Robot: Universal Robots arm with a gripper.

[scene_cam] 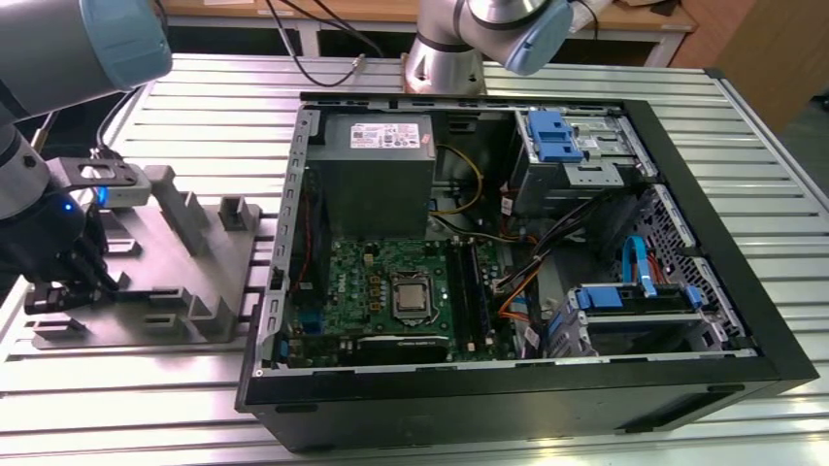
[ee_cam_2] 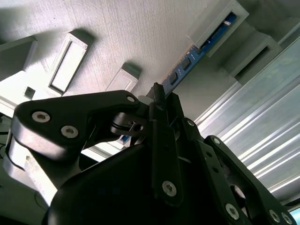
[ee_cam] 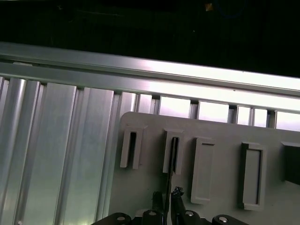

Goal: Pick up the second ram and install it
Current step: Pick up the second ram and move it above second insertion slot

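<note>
Pinching second ram on edge in holder tray slot, pincer closed on it; probably best lifted straight, no twisting.

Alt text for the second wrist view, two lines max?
The black linkage gripper is at the near end of a long, thin blue-green memory stick standing on edge in the grey moulded holder tray. A ribbed metal table lies beside the tray.

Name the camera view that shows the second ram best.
The second wrist view: the second ram shows its long blue face, standing in the holder tray. The first wrist view shows it edge-on; in the exterior view it is just a thin dark strip.
</note>
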